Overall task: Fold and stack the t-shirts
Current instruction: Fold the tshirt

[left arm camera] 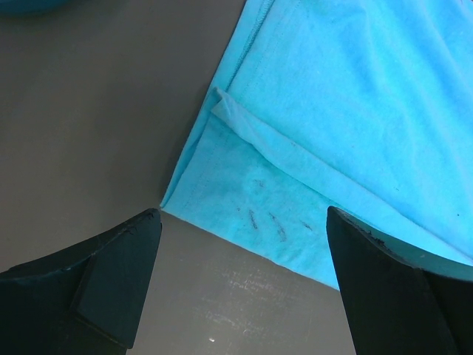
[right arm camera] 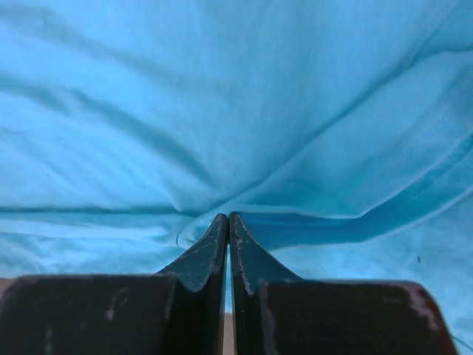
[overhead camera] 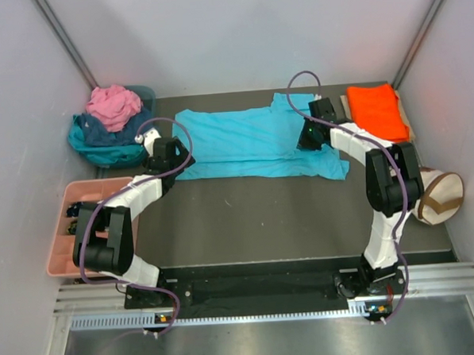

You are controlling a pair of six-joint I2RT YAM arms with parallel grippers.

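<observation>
scene: overhead and wrist views of a dark bench, with two robot arms mounted at its near edge.
turquoise t-shirt: lies flat along the far half of the bench, stretched left to right and already doubled into a long band, with one sleeve spread toward the right.
orange t-shirt: folded into a neat rectangle in the far right corner.
heap of t-shirts: pink, navy and teal ones, unfolded, bundled in the far left corner.
right gripper: jaws clenched, pinching a pucker of the turquoise cloth near the shirt's right end; creases run out from the tips.
left gripper: jaws spread wide, just over the shirt's near left corner, holding nothing.
step in hand: likely drawing the upper layer's edge of the turquoise shirt toward the far side with the right gripper alone, while the left waits.
next move: the right jaws probably need to carry their pinch on toward the far side and let go, while the left arm stays where it is.
other things: a pink tray at the left edge and a cream bag at the right edge.
</observation>
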